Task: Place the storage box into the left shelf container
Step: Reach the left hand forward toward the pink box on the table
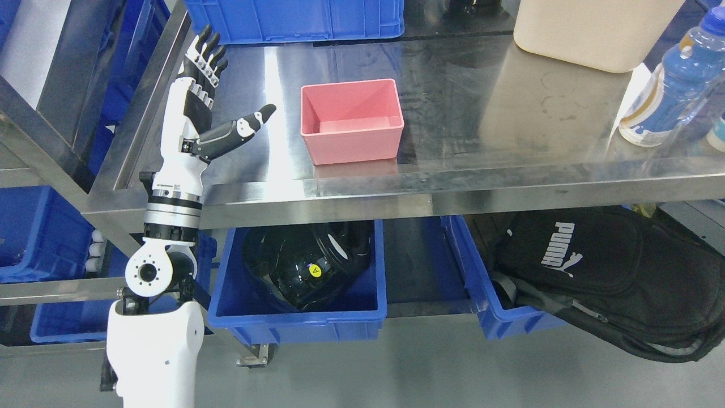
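A steel table (453, 187) spans the view. Under it, a blue bin (300, 323) holds a dark, glossy thing that is hard to make out, and a black bag (600, 266) fills another bin. The pink storage box (351, 122), open-topped and empty, stands upright on the table. Left of it, apart, the left robot hand (201, 107) is raised with fingers spread, holding nothing.

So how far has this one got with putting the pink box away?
Nothing looks done yet. The pink plastic storage box sits empty on the steel table top, not in any container. The left hand is raised beside it, fingers spread, holding nothing and not touching it. Grasping, carrying and placing it in a blue shelf container on the left all remain.
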Controlling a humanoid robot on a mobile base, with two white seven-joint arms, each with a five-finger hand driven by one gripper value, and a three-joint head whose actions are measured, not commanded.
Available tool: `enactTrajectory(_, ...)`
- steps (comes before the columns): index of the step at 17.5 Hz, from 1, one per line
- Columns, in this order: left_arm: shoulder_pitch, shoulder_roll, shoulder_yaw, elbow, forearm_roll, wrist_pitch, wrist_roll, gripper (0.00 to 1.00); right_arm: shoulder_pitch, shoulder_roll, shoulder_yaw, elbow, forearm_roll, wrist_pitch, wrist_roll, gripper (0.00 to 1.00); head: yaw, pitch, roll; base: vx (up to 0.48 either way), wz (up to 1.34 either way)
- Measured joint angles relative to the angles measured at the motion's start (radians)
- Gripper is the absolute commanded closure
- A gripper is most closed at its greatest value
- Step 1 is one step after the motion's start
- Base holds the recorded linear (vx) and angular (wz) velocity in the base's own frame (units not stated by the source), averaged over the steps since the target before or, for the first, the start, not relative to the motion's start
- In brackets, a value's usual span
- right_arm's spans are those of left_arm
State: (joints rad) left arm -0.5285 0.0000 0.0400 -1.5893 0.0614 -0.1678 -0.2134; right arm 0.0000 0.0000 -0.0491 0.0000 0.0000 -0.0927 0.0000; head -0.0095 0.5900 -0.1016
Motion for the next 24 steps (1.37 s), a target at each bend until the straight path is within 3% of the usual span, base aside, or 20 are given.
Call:
enactTrajectory(6,-0.017,0.009,-0.008,0.0,-0.001,-0.032,-0.061,0.0,0.0,0.0,0.0,0.0,0.0,0.0,0.0,0.0,0.0,0.0,0.0,-0.115,-0.05)
enactTrajectory(14,-0.218,0.185,-0.01,0.079,-0.07,-0.014,-0.428,0.03,0.0,0.0,0.0,0.0,0.0,-0.004,0.0,0.0,0.0,0.0,0.0,-0.052,-0.09)
enactTrajectory(19,-0.358,0.259,-0.046,0.167,-0.209,0.096,-0.637,0.03,0.0,0.0,0.0,0.0,0.0,0.0,0.0,0.0,0.0,0.0,0.0,0.002,0.0)
enactTrajectory(24,-0.468,0.275,-0.116,0.237,-0.269,0.156,-0.695,0.08,0.0,0.0,0.0,0.0,0.0,0.0,0.0,0.0,0.0,0.0,0.0,0.0,0.0)
